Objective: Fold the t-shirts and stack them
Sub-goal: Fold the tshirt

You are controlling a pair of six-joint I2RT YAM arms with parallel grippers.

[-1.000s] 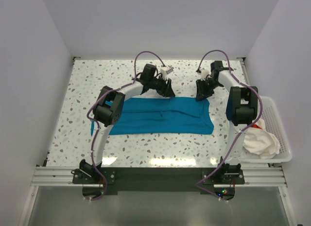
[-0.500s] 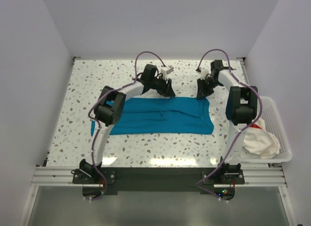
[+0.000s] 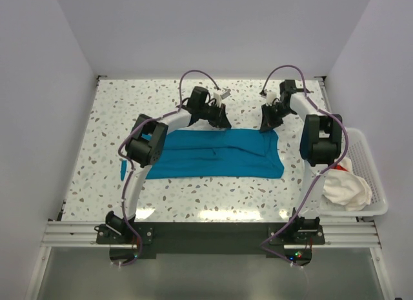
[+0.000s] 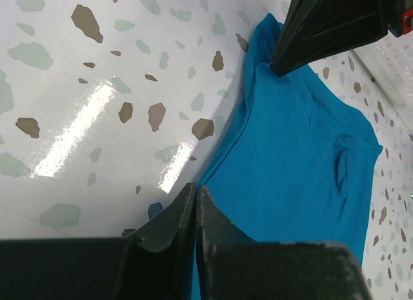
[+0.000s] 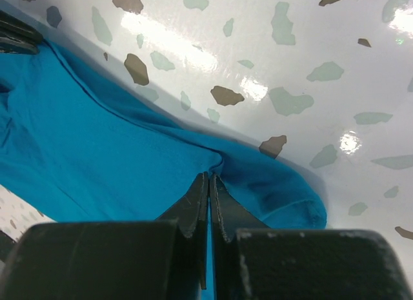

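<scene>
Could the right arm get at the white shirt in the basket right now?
Probably not yet: the right gripper is shut on the teal shirt. Otherwise the white shirt lies uncovered in the basket beside that arm.

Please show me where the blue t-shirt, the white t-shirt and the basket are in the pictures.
blue t-shirt [image 3: 219, 153]: top view, middle of the cloth.
white t-shirt [image 3: 348, 189]: top view, middle of the bundle.
basket [image 3: 355, 213]: top view, near rim.

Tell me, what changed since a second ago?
The arms barely moved, but the left end effector and the right end effector pinched shut on the far edge of the teal t-shirt. It lies flat on the table as before, and the white t-shirt stays in the basket.
</scene>
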